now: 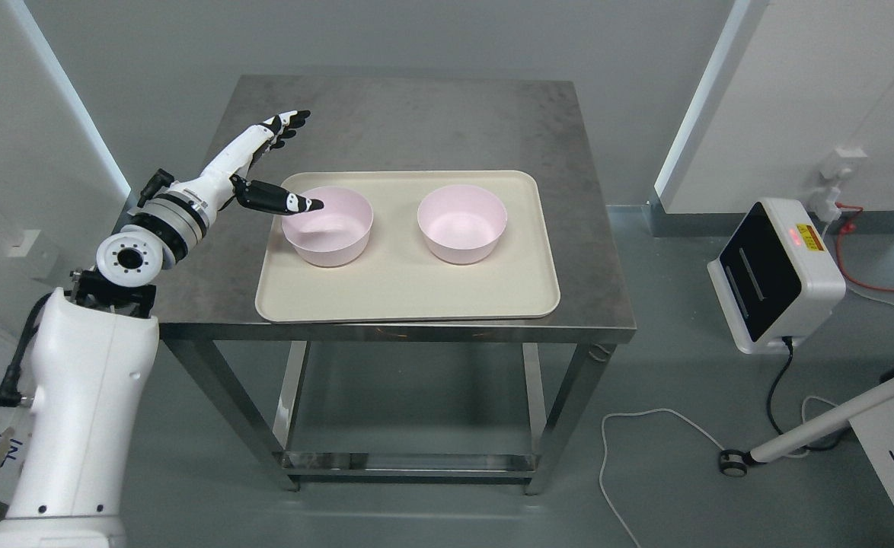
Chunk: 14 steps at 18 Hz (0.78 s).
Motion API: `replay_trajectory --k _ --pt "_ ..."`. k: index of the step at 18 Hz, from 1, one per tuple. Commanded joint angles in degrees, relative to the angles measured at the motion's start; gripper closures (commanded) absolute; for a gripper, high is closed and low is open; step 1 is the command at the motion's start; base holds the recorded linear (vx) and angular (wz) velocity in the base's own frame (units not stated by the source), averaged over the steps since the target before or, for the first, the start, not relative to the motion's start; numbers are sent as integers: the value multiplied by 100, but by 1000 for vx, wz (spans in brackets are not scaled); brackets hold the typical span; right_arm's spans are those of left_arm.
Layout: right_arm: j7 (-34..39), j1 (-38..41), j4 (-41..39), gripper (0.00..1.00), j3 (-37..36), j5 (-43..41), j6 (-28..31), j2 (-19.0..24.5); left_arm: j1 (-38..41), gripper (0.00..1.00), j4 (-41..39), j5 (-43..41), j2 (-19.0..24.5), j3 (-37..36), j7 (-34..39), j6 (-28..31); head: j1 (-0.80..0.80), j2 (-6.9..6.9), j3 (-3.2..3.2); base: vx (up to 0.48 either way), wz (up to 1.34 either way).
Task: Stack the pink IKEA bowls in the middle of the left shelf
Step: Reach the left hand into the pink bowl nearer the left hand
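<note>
Pink bowls sit apart on a cream tray (401, 293) atop the steel counter (416, 122), the left bowl (333, 232) near the tray's left edge and the right bowl (462, 224) right of its middle, both upright and empty. Reaching in from the lower left, the left hand (268, 164) has its fingers (287, 125) spread and stretched toward the counter's back, holding nothing, while its thumb (279, 200) points across the left bowl's far-left rim; whether it touches the rim cannot be told. On the floor to the right stands a white device (774, 274) with a cable.
</note>
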Motion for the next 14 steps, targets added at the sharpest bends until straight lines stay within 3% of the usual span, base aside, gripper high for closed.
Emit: replay_trajectory --k 1,11,14 --pt "3 0 0 0 -61 44 5 -100 -338 11 1045 -199 43 -884 -214 314 0 0 0 0 0" --pt "3 0 0 0 -53 44 5 -100 -724 46 1458 -269 -169 -893 -144 279 0 0 0 0 0" --pt "3 0 0 0 -61 44 5 -100 -760 49 1651 -777 -265 -893 -135 131 0 0 0 0 0"
